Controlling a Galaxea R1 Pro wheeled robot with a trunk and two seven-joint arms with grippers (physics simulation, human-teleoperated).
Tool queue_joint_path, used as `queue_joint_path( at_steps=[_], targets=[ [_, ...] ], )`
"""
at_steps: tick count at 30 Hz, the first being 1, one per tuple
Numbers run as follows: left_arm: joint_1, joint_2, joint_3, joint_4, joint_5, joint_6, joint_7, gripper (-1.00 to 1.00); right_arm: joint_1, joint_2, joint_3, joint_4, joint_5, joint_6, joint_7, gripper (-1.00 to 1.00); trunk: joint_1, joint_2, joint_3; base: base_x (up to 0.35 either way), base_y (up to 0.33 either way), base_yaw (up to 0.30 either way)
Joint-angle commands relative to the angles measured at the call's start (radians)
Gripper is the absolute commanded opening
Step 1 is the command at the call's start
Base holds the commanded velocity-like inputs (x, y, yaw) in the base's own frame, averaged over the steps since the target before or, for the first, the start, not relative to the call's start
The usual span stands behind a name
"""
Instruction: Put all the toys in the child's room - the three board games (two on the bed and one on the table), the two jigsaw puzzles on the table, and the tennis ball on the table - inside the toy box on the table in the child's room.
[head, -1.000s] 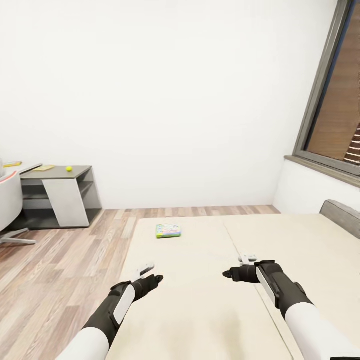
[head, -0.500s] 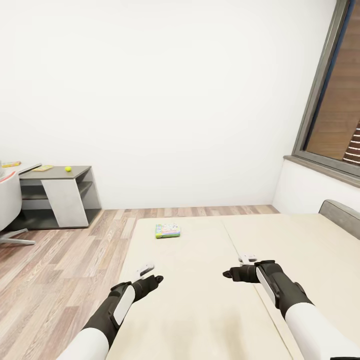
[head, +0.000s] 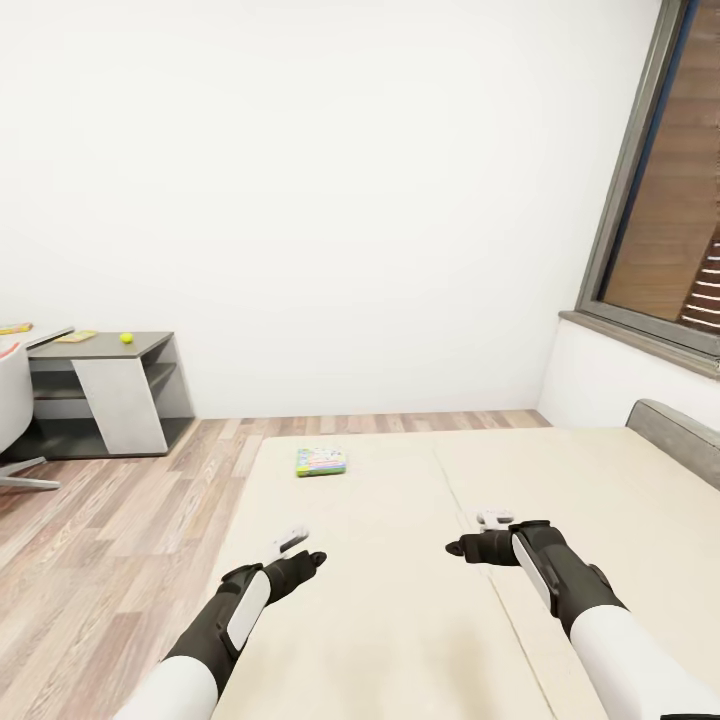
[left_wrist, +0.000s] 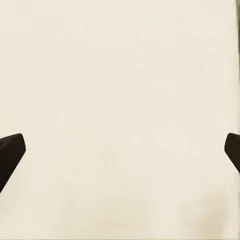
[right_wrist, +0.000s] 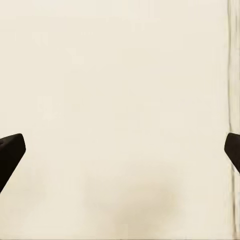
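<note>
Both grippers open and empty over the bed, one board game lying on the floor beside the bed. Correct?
Not quite. The board game lies on the bed, near its far edge, not on the floor; the head view shows it. The rest holds: the left gripper and right gripper are open and empty over the bed.

You're in a home bedroom, a child's by the look of it: a wide cream bed (head: 400, 560) with a grey padded headboard (head: 680, 432) fills the foreground on a wood plank floor (head: 110, 520), under plain white walls and a grey-framed window (head: 650, 200). A colourful flat game box (head: 321, 461) lies on the bed (toy-sized), and a low dark-grey bench (head: 95, 385) with pale fronts carries a small yellow-green ball (head: 127, 338).
</note>
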Motion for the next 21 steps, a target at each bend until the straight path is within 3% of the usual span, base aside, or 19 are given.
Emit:
queue_joint_path(
  at_steps=[1,21],
  targets=[
    [0.000,-0.001,0.007,-0.002,0.005,0.008,-0.001,1.00,0.000,-0.001,0.003,-0.001,0.000,0.004,0.003,1.00,0.000,-0.001,-0.001,0.000,-0.259,0.000],
    [0.000,-0.001,0.006,-0.002,0.005,0.008,-0.001,1.00,0.000,-0.006,0.000,-0.001,-0.002,0.004,0.003,1.00,0.000,-0.001,-0.001,0.000,-0.286,0.000]
  ],
)
